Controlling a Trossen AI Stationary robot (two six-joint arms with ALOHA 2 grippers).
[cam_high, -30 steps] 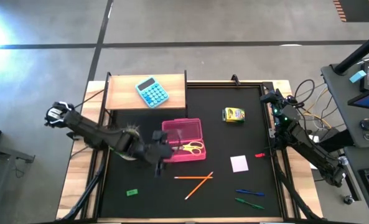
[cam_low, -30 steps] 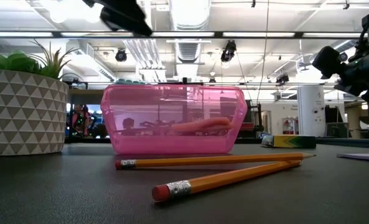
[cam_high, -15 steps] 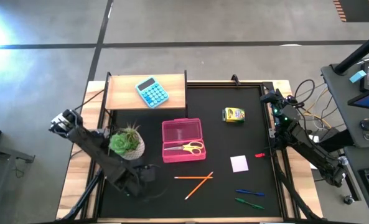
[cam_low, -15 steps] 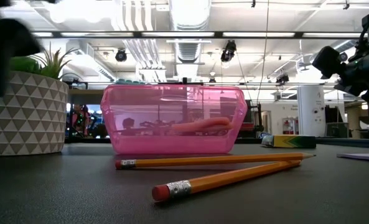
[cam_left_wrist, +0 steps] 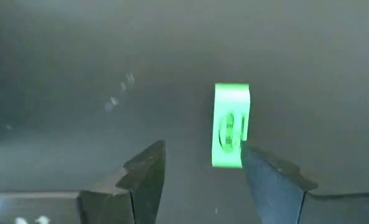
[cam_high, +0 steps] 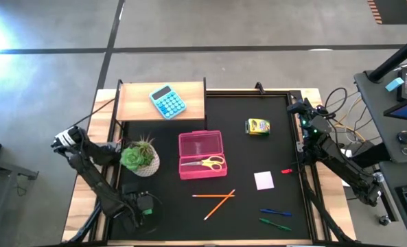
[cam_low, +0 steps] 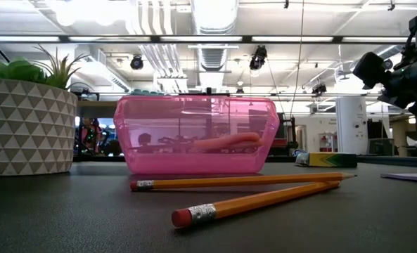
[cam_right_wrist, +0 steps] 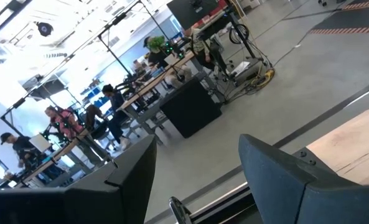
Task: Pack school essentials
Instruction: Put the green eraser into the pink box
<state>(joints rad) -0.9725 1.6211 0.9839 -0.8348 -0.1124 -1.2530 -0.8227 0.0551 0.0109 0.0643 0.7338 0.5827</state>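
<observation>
Bright ceiling strips light the low view evenly (nearest pencil soft), with floor glare overhead.

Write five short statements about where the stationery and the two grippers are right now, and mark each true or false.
1. The yellow-handled scissors lie inside the pink box. True.
2. The left gripper is open above the small green item. True.
3. The two orange pencils are in the pink box. False: they lie on the mat in front of it.
4. The right gripper holds the crayon box. False: it is open and empty at the table's right edge.
5. The calculator sits on the wooden shelf. True.
</observation>
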